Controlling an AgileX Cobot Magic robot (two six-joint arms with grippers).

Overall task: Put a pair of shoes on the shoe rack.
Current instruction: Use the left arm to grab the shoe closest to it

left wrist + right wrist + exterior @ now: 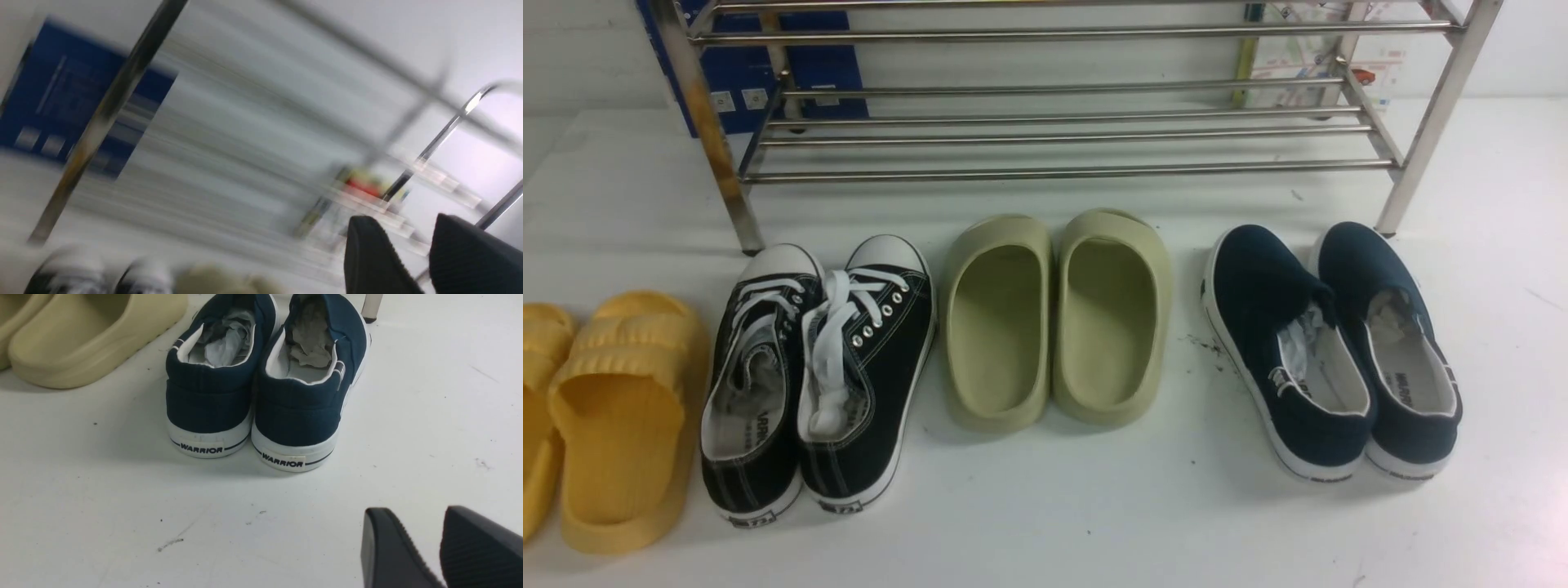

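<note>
black laced shoes (817, 384): seen on the white surface (1143, 523), in front of the metal rack (1045, 171) | left fingers (378, 253): spread apart, nothing held | right fingers (398, 539): spread apart, nothing held

The white surface (1094, 531) bears navy shoes (1258, 286) nearest the right gripper (416, 514), olive clogs (1001, 233) farther from it, black sneakers (894, 335), yellow slippers (633, 331) and a rack (1054, 34).

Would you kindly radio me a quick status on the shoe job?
Both grippers open, empty. Black sneakers on the white surface, below the rack, not yet racked. Nothing seen blocking them.
</note>
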